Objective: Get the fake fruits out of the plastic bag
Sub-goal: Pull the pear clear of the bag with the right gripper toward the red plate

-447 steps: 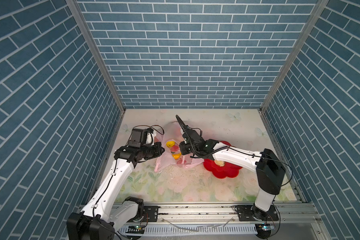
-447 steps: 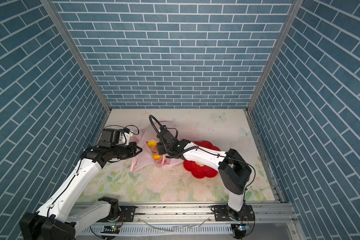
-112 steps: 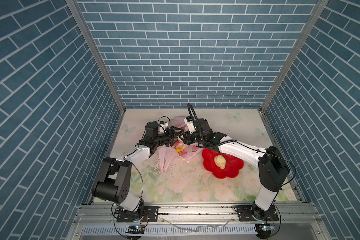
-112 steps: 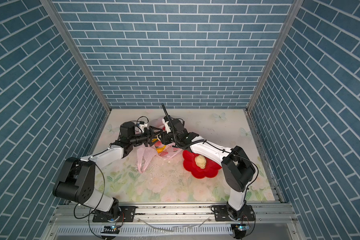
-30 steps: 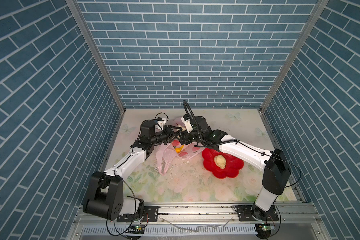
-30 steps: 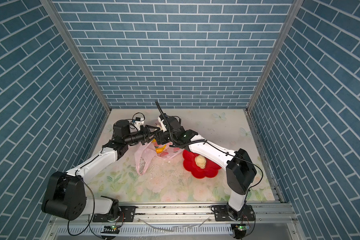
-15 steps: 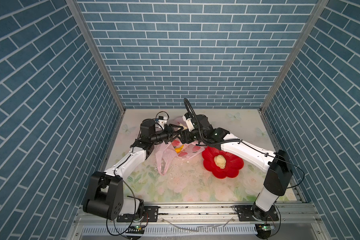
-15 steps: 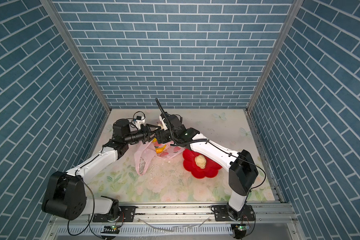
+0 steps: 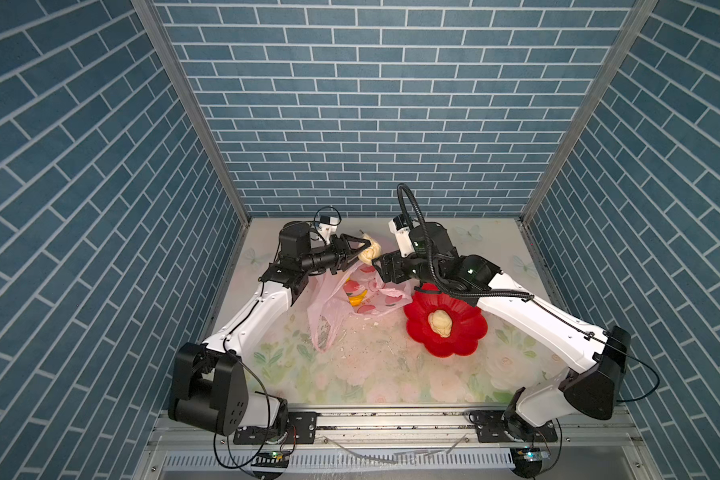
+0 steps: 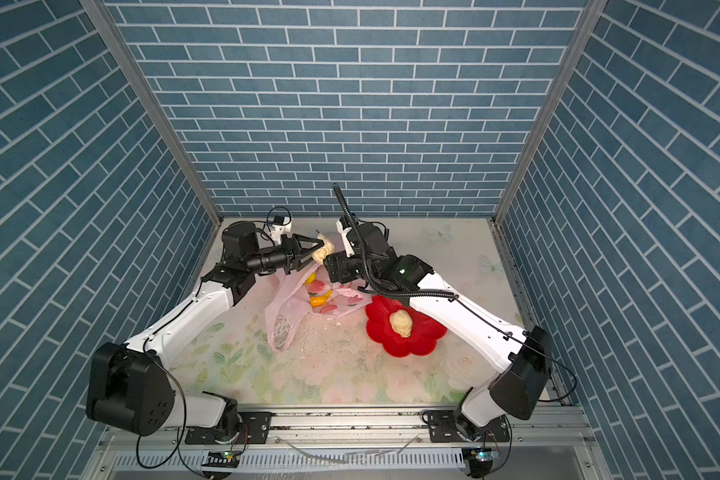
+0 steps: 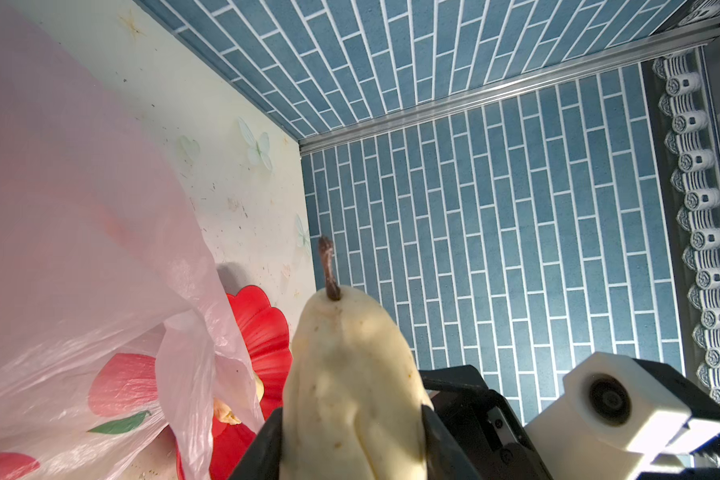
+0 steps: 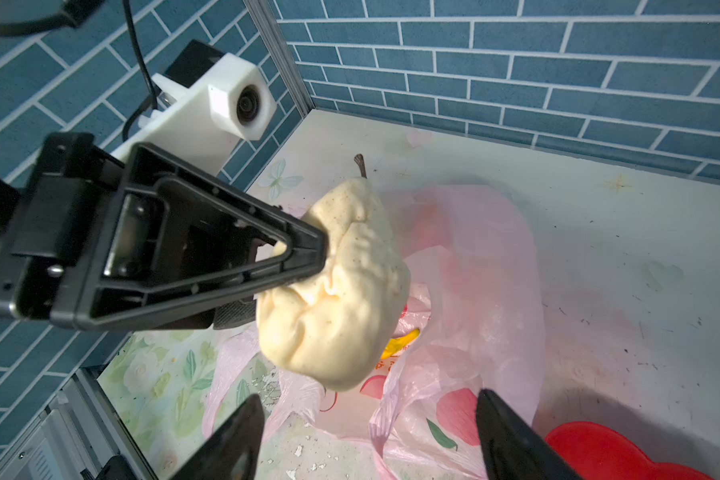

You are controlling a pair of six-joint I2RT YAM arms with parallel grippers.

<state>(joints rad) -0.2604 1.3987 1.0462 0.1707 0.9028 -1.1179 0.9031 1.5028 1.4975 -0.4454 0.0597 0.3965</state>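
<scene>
My left gripper (image 9: 357,255) (image 10: 312,254) (image 11: 352,440) is shut on a cream lumpy fake fruit (image 9: 368,252) (image 10: 323,249) (image 11: 350,395) (image 12: 341,299) with a brown stem, held in the air above the plastic bag (image 9: 329,316) (image 10: 281,324) (image 12: 474,291). The pale-pink bag lies crumpled on the table with a yellow fruit (image 9: 356,297) (image 12: 400,343) showing inside. My right gripper (image 9: 378,266) (image 10: 329,266) (image 12: 368,409) stands open just right of the held fruit, facing it, with nothing between its fingers.
A red flower-shaped dish (image 9: 466,332) (image 10: 425,336) sits right of the bag with another cream fruit (image 9: 440,323) (image 10: 400,323) in it. Blue brick walls close in the back and both sides. White crumbs lie on the floral mat near the bag.
My right gripper has drawn back a little to the right and its jaws have spread wider. The left gripper has taken hold of the cream fruit and risen with it.
</scene>
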